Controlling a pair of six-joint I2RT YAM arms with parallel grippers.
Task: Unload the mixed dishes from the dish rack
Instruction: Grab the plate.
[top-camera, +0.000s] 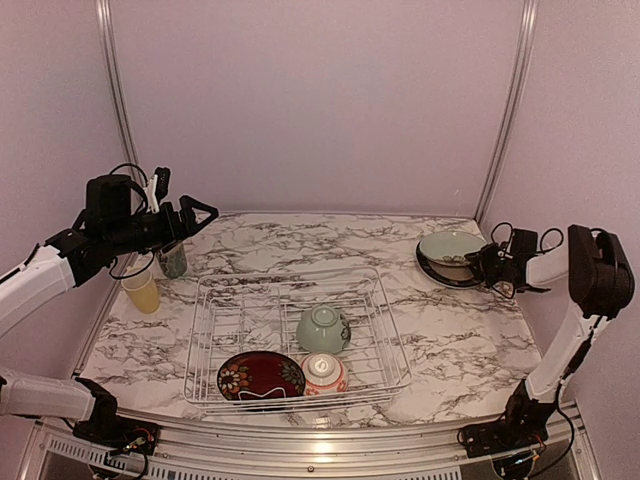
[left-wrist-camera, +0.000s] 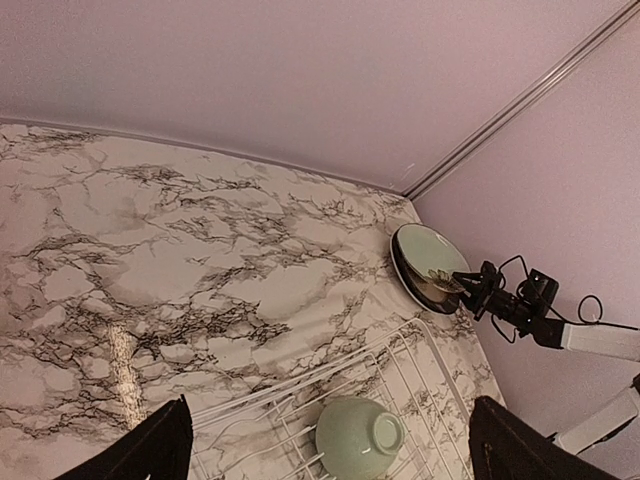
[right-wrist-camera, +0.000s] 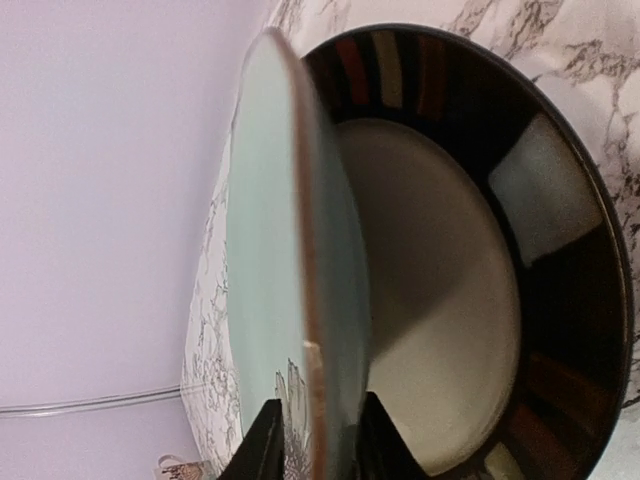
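While the teal plate (right-wrist-camera: 265, 250) leans tilted on the black-rimmed plate (right-wrist-camera: 440, 300) at the bench's (top-camera: 440, 340) far right, well apart from the rack (top-camera: 395, 335), my right jaws straddle its rim. Whether they pinch it I cannot tell. My left jaws hang wide apart.

No legible text, labels, brands, numbers or signs in any of three views.

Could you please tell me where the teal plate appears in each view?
Top external: teal plate at far right, tilted over a black-rimmed plate.
Left wrist: right of centre, at mid-height.
Right wrist: centre-left, edge-on, between the right pincer's fingers.
Shared landmark: the black-rimmed plate under it.
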